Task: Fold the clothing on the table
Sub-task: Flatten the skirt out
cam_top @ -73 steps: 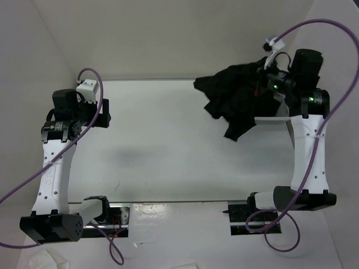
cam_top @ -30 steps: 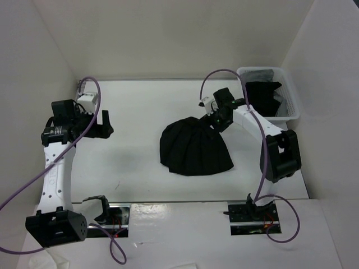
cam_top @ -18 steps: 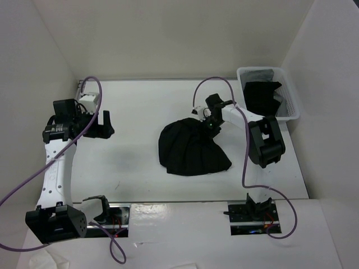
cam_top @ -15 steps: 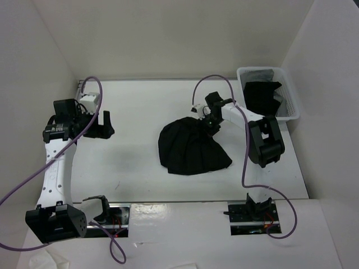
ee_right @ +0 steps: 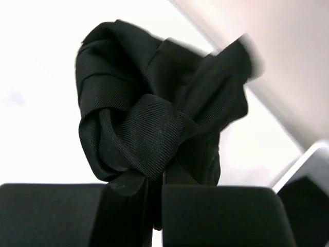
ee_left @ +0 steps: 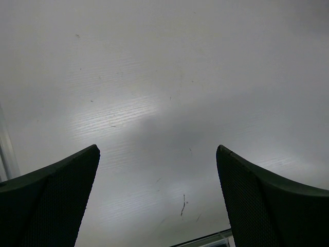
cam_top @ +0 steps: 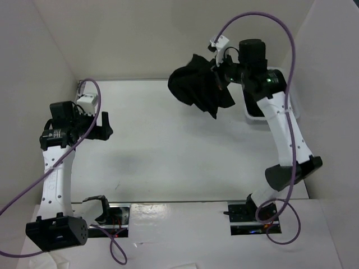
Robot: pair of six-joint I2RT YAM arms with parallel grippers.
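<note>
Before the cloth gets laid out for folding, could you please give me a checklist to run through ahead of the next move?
1. Grip: right gripper shut on the black garment: ok.
2. Clearance: garment lifted off the table: ok.
3. Shape: garment spread flat: not ok, it hangs bunched.
4. Second arm: left gripper open and empty: ok.
5. Which part of the garment is pinched: cannot tell.

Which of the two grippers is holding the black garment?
The right gripper: its jaws are shut on the black garment, which hangs bunched above the table. The left gripper is wide open with nothing between its fingers.
</note>
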